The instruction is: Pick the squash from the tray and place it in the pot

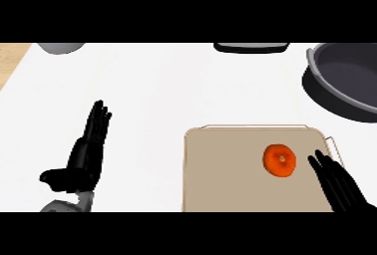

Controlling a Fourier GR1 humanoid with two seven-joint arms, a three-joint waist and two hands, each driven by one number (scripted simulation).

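Observation:
An orange squash [280, 160] lies on the right part of a beige tray [221, 169] at the lower middle of the head view. My right hand [337, 182] comes in from the lower right over the tray's right edge, fingers straight, its tips just right of the squash and apart from it. A dark grey pot [324, 87] stands at the upper right, partly cut off by the edge. My left hand [87, 152] rests at the lower left, fingers straight and pointing up, holding nothing.
A grey rounded object [60, 47] shows at the top left edge. A dark flat object [252, 47] sits at the top middle. A strip of wooden surface [11, 60] lies at the far upper left beside the white counter [162, 89].

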